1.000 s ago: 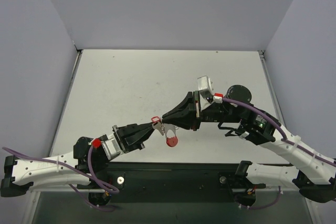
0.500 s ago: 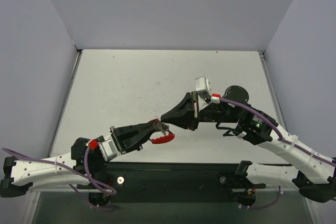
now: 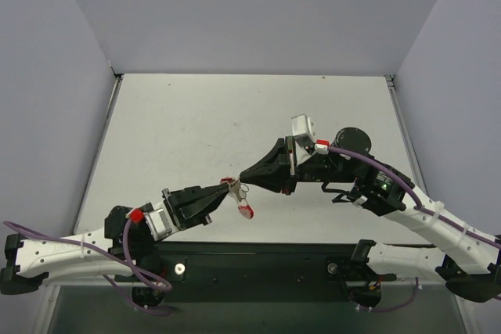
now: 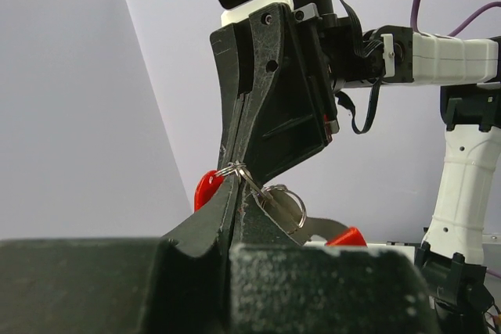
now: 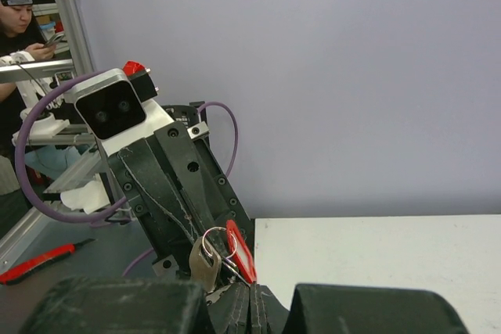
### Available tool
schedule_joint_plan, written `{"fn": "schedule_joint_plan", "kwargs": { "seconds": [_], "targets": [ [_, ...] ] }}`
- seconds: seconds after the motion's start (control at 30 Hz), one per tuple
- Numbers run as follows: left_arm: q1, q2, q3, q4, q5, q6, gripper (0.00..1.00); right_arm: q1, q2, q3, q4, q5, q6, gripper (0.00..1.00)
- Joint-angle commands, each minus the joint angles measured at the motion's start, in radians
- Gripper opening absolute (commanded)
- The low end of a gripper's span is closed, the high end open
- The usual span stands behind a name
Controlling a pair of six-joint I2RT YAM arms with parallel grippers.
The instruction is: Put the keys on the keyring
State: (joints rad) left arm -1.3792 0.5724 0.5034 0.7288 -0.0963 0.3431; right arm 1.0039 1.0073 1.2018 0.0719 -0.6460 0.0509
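Both arms meet mid-air over the table (image 3: pixel 196 123). The left gripper (image 3: pixel 228 186) and right gripper (image 3: pixel 243 175) are nose to nose, each with its fingers pressed together on the wire rings (image 4: pixel 286 199) of the keyring (image 3: pixel 246 209). Can't tell which loop each one is pinching. The keyring's red clip dangles free below the tips, clear of the tabletop. The key tag (image 4: pixel 206 190) sits right at the left fingertips, on the far side from the clip. From here I can't say if it's threaded on or just lying against a ring.

Handling, my read: the whole bunch is light, so weight isn't the problem. The rings are thin, springy and slick, so they'll likely twist or pop out of a flat pinch. The clip is stiff and acts as a pendulum. The tag is about as big as a fingertip, so take it by its flat faces and leave the hole clear. Hold the keyring on one ring close to where the coil splits, not by the clip.

Versus a second ago: the clip hung face-on, showing its full loop, a bit further right. Half a second back it had kicked up sideways. Now it hangs again, nearly edge-on and closer under the tips. The left arm has pulled back slightly, and the tag shows less from above.
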Motion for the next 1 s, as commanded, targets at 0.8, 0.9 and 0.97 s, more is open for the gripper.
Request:
{"fn": "schedule_joint_plan", "kwargs": {
  "seconds": [0.8, 0.9, 0.97],
  "targets": [
    [-0.004, -0.085, -0.02, -0.071, -0.033, -0.039, 0.0, 0.002, -0.041, -0.039, 0.134, -0.006, -0.006, 0.0],
    [-0.003, -0.082, -0.014, -0.072, -0.025, -0.039, 0.0, 0.002, -0.036, -0.028, 0.098, -0.029, -0.038, 0.0],
    [-0.004, -0.082, -0.011, -0.077, -0.016, -0.038, 0.0, 0.002, -0.035, -0.019, 0.065, -0.043, -0.043, 0.05]
  ]
}}
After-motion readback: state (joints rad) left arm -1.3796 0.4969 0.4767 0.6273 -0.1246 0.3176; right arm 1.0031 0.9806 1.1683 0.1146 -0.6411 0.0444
